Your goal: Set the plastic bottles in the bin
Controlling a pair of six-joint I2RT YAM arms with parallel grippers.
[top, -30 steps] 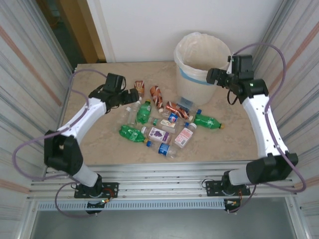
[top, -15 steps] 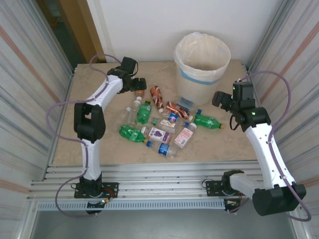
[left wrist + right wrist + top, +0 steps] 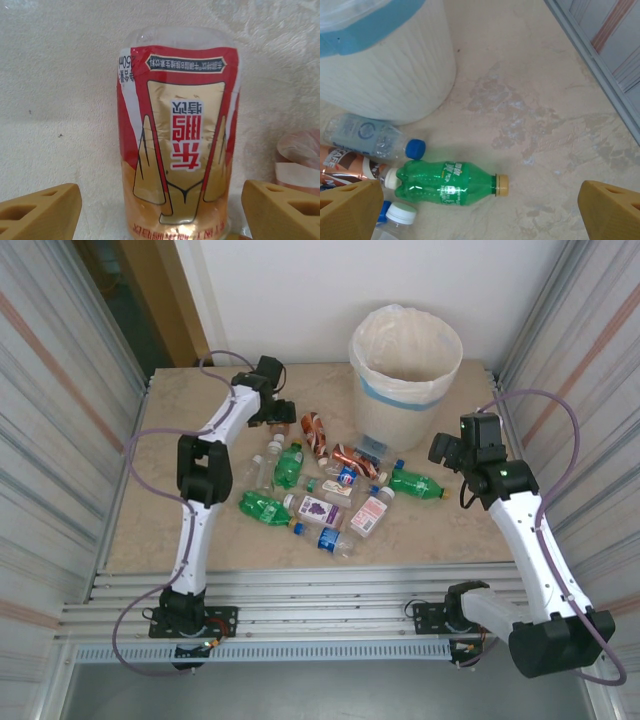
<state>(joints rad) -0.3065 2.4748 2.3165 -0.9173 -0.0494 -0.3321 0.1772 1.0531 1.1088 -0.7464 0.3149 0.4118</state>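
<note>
A brown-orange bottle with a red and gold label (image 3: 177, 140) lies on the table between my left gripper's (image 3: 160, 215) tan fingers (image 3: 40, 212), with a gap on each side; the gripper is open. From above, the left gripper (image 3: 278, 418) is at the far left of the bottle pile (image 3: 320, 490). My right gripper (image 3: 442, 448) hangs open above a green bottle (image 3: 450, 182) with a tan cap, which lies right of the pile (image 3: 415, 483). The white bin (image 3: 400, 410) with a blue band stands at the back, its wall (image 3: 385, 65) just beyond that bottle.
A clear bottle with a blue cap (image 3: 370, 142) lies against the bin's foot. Crushed copper-coloured bottles (image 3: 318, 432) lie next to the left gripper. Striped curtain-like sheets (image 3: 590, 350) close both sides. An aluminium rail (image 3: 330, 615) runs along the near edge.
The left arm has stretched to the back and set its gripper round the red-labelled bottle, jaws narrowing. The right gripper has come down from the bin's rim to above the green bottle.
</note>
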